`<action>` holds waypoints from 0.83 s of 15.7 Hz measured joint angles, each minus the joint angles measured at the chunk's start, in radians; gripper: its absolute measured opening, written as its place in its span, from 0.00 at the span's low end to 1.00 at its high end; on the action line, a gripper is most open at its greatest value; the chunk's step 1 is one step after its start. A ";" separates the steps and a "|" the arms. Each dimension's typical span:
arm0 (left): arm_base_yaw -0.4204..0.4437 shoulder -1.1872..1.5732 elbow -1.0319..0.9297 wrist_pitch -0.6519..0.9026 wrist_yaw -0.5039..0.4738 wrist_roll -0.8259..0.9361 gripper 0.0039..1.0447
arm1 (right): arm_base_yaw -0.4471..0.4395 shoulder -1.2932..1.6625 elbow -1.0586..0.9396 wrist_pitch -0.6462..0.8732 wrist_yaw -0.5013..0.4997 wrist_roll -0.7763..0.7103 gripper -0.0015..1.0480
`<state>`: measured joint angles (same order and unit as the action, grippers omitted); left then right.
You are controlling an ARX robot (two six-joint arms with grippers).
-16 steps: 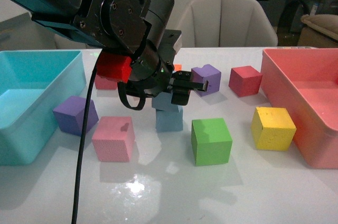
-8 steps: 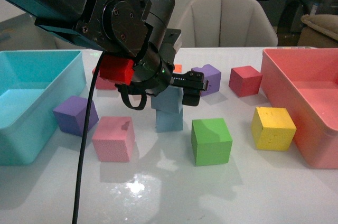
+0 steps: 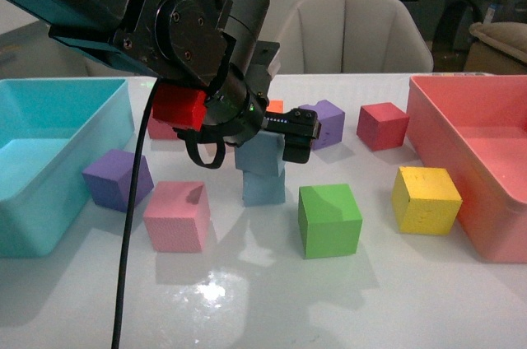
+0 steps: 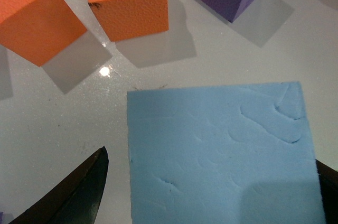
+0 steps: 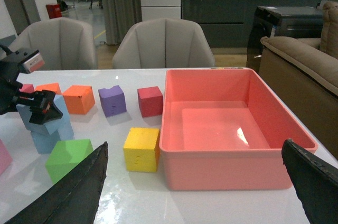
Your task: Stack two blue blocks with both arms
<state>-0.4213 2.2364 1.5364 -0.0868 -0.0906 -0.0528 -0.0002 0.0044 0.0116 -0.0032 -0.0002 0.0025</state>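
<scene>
A: What does the room hold?

B: A glossy white table (image 3: 247, 300) reflects ceiling light; two pale upholstered chairs (image 5: 163, 42) stand behind it, with a dark cabinet beyond. A turquoise bin (image 3: 49, 160) sits at the left, a pink bin (image 5: 227, 129) at the right.

A: And the blue blocks?

B: The upper blue block (image 3: 262, 154) rests, slightly skewed, on the lower blue block (image 3: 264, 188), mid-table between a pink cube (image 3: 176, 216) and a green cube (image 3: 329, 219).

A: The arms?

B: The left gripper (image 3: 276, 139) hangs over the stack, fingers spread to either side of the upper block without clamping it. The right gripper (image 5: 200, 192), off to the side, stands wide apart and holds nothing.
</scene>
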 joint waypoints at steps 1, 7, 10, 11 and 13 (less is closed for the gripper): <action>0.000 -0.014 -0.005 0.004 0.001 -0.002 0.94 | 0.000 0.000 0.000 0.000 0.000 0.000 0.94; -0.031 -0.251 -0.094 0.086 0.042 -0.080 0.94 | 0.000 0.000 0.000 0.000 0.000 0.000 0.94; -0.057 -0.336 -0.190 0.164 0.018 -0.070 0.94 | 0.000 0.000 0.000 0.000 0.000 0.000 0.94; -0.070 -0.378 -0.254 0.208 0.004 -0.060 0.94 | 0.000 0.000 0.000 0.000 0.000 0.000 0.94; -0.101 -0.492 -0.413 0.423 -0.088 -0.023 0.89 | 0.000 0.000 0.000 0.000 0.000 0.000 0.94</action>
<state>-0.5224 1.7439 1.1233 0.3367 -0.1783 -0.0753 -0.0002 0.0044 0.0116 -0.0032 -0.0002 0.0025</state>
